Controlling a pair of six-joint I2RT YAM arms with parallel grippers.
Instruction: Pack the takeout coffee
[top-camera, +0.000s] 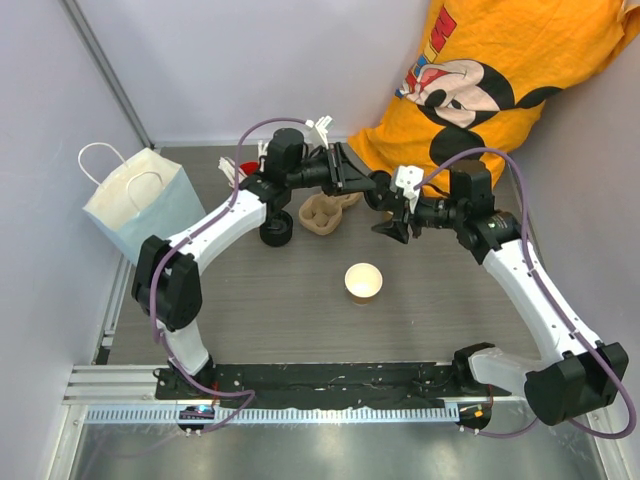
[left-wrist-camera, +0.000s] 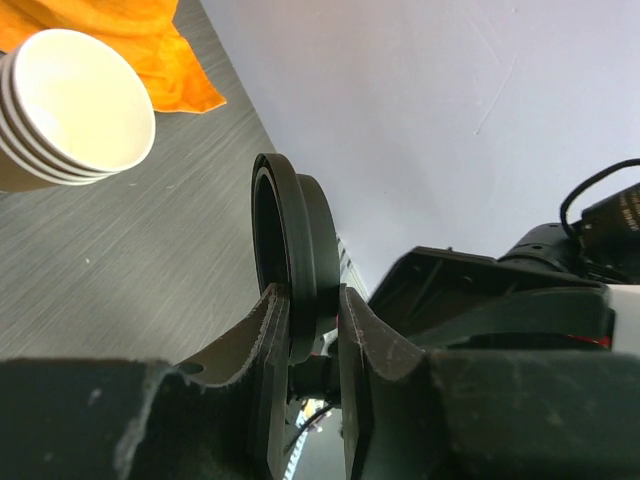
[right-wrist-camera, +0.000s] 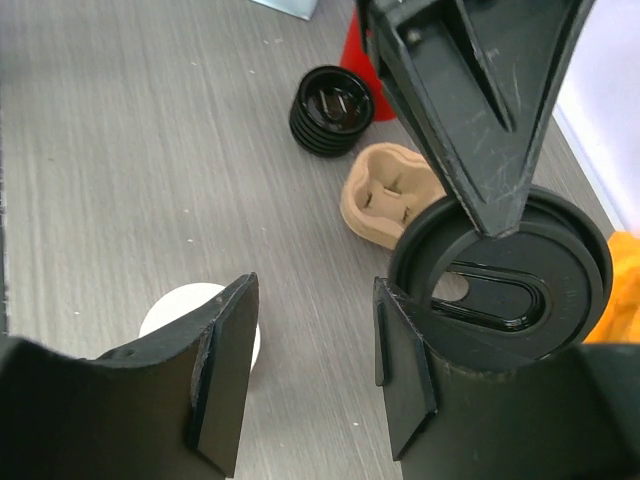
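The takeout coffee cup (top-camera: 364, 283) stands open and lidless on the table, kraft brown outside and white inside. In the right wrist view the cup (right-wrist-camera: 180, 305) peeks out behind one finger. My left gripper (top-camera: 362, 181) (left-wrist-camera: 315, 300) is shut on a round black lid (left-wrist-camera: 295, 240), held on edge above the back of the table. That lid (right-wrist-camera: 505, 285) hangs just outside my right gripper's (right-wrist-camera: 310, 345) far finger. My right gripper (top-camera: 392, 228) is open with nothing between its fingers, close to the left one.
A brown pulp carrier tray (top-camera: 325, 213) and a stack of black lids (top-camera: 277, 232) sit behind the cup. A pale blue paper bag (top-camera: 140, 205) stands at the left. A red cup (top-camera: 246, 168) is at the back. A stack of paper cups (left-wrist-camera: 70, 110) and a person's orange shirt (top-camera: 500, 70) lie at the back right.
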